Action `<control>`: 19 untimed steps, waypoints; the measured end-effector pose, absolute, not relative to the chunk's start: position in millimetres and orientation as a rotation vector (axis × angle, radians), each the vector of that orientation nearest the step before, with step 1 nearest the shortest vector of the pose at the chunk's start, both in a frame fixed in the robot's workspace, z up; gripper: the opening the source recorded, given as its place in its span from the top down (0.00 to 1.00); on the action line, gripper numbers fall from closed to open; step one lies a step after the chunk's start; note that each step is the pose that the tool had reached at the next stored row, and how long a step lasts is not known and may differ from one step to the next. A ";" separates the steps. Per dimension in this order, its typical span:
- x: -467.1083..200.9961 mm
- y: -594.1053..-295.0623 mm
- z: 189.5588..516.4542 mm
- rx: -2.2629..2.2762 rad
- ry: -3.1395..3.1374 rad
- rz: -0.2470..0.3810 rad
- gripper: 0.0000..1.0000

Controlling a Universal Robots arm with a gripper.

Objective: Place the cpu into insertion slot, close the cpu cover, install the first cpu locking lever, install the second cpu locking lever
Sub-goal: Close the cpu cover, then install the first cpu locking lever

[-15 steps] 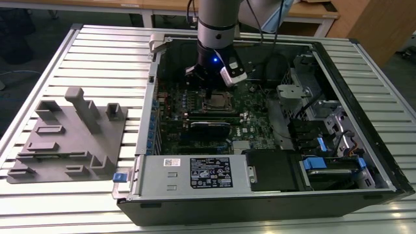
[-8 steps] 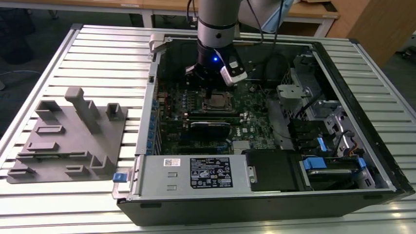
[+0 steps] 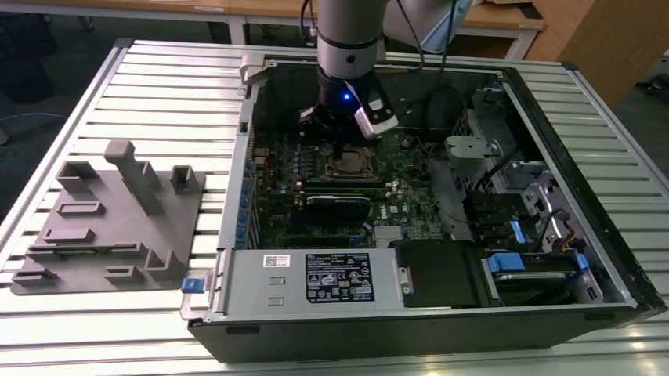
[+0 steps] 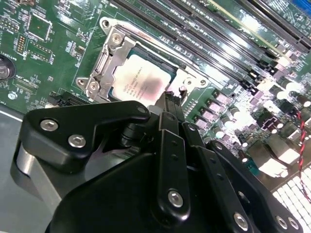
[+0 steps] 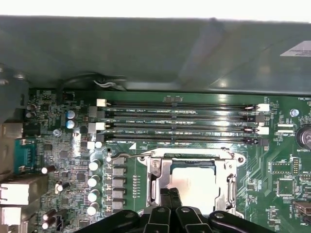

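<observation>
The black multi-link gripper (image 4: pixel 170 101) is clenched, its two narrow fingertips drawn together with nothing visibly between them. They stand at one edge of the small square insertion slot with the silvery metal rim (image 3: pixel 352 166). The flat square cpu with the dull silvery-grey metal top (image 4: pixel 141 80) lies seated in that slot, metal face up. It is close to square, so no long axis stands out, and its edges run parallel to the long narrow black memory slots (image 5: pixel 180 121) just beside it. The thin silvery metal cpu cover with the large square window (image 4: pixel 109 58) is down flat over the chip, framing it on all sides. In the first wrist view a thin bright wire lever (image 5: pixel 141 154) runs along the socket's edge on the memory-slot side. Whether it is latched I cannot tell. Socket and slots sit on the green circuit board (image 4: pixel 43 73), which is crowded with small capacitors and chips. In the exterior view the silver-grey robot arm (image 3: pixel 350 39) reaches down into the open black computer case (image 3: pixel 418 337), which lies on its side. A grey metal power supply box with a label (image 3: pixel 313 278) fills the near part of the case. The case rests on a slatted silvery metal table (image 3: pixel 157 94). A grey moulded fixture with upright posts (image 3: pixel 115 219) lies on the same table, at the exterior view's left. Wooden desks (image 3: pixel 502 23) stand behind the table.
</observation>
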State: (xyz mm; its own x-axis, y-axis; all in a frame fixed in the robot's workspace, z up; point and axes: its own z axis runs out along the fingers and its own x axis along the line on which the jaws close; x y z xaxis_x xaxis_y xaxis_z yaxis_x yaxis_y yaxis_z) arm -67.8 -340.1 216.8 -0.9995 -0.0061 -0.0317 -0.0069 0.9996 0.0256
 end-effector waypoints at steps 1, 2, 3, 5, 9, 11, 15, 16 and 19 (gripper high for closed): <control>-67.6 -340.1 216.6 -0.010 3.107 0.040 0.89; -67.0 -340.1 216.4 -0.010 3.107 0.040 0.89; -65.5 -340.1 216.3 -0.010 3.107 0.040 0.89; -60.5 -340.1 216.2 -0.010 3.107 0.040 0.89; -49.6 -340.1 216.2 -0.010 3.107 0.040 0.89; -45.9 -340.1 216.3 -0.010 3.107 0.040 0.89; -44.0 -340.1 216.2 -0.010 3.107 0.040 0.89; -44.0 -340.1 216.2 -0.010 3.107 0.040 0.89; -43.9 -340.1 216.2 -0.010 3.107 0.040 0.89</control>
State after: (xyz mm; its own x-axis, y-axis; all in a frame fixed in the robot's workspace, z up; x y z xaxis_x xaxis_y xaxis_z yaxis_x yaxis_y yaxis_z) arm -43.9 -340.1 216.2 -0.9994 -0.0061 -0.0349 -0.0070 0.9996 0.0257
